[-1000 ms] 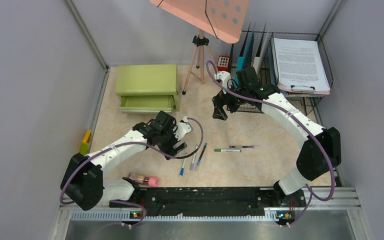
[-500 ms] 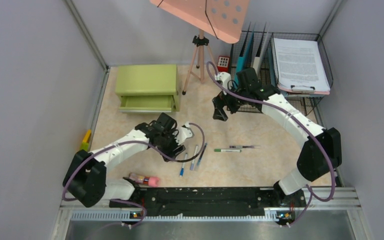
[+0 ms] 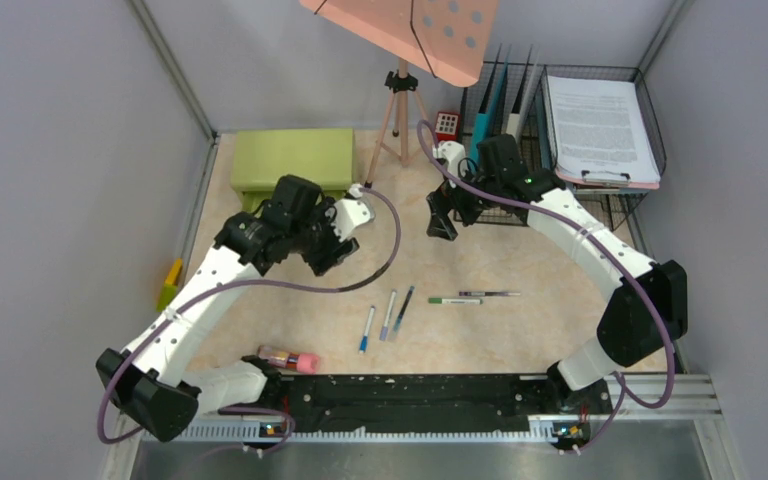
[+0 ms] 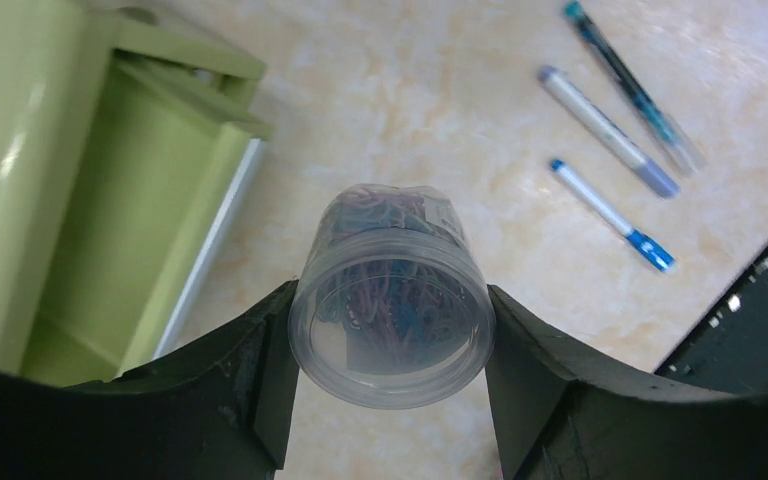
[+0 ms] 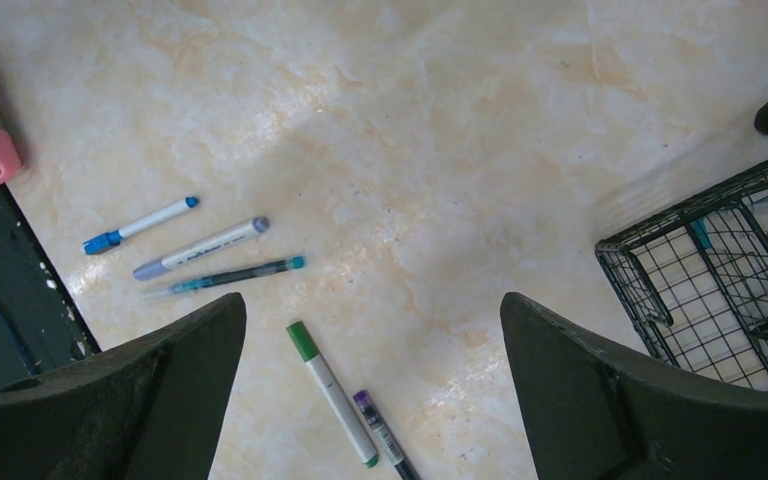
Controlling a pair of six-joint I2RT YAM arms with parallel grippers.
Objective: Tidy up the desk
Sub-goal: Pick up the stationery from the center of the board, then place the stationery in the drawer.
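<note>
Marbled beige desk (image 3: 520, 250) is sitting between grey walls (image 3: 60, 150), pens (image 3: 388, 315) lying near its front. Left gripper (image 3: 322, 252) is gripping a clear paper-clip jar (image 4: 390, 300) beside the green drawer cabinet (image 3: 295, 160). The right gripper (image 3: 440, 222) is hovering wide open.

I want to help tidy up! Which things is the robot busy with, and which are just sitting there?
Busy with, probably: the clear jar of clips in the left gripper, the open green drawer.
Just sitting there: the tripod stand, the wire tray of papers.
</note>
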